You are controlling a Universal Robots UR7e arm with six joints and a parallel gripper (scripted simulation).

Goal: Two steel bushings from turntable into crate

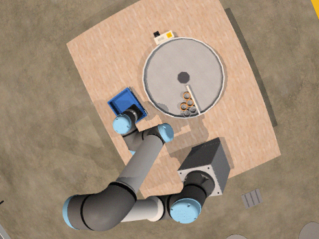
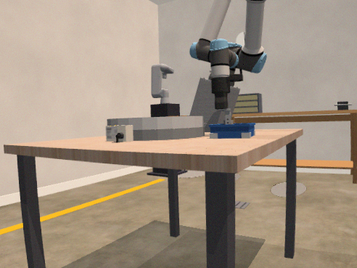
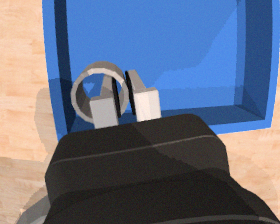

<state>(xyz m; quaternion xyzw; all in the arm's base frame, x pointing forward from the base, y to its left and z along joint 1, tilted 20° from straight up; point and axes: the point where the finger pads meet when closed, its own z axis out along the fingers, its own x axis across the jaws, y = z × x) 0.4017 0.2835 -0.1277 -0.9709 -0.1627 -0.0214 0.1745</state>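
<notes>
My gripper (image 3: 121, 86) is shut on the wall of a steel bushing (image 3: 100, 91), a grey ring seen from above in the wrist view. It hangs over the near left corner of the blue crate (image 3: 156, 47), whose floor is bare. In the top view the wrist covers part of the crate (image 1: 124, 103). The side view shows the gripper (image 2: 224, 115) just above the crate (image 2: 232, 130). On the grey turntable (image 1: 183, 77) several bushings (image 1: 188, 104) lie clustered beside a pale divider bar (image 1: 194, 98); some are grey steel and others have orange rims.
A small control box (image 1: 163, 37) sits at the turntable's far edge. The robot's grey base block (image 1: 205, 166) stands on the table's near right part. The crate sits near the table's left edge.
</notes>
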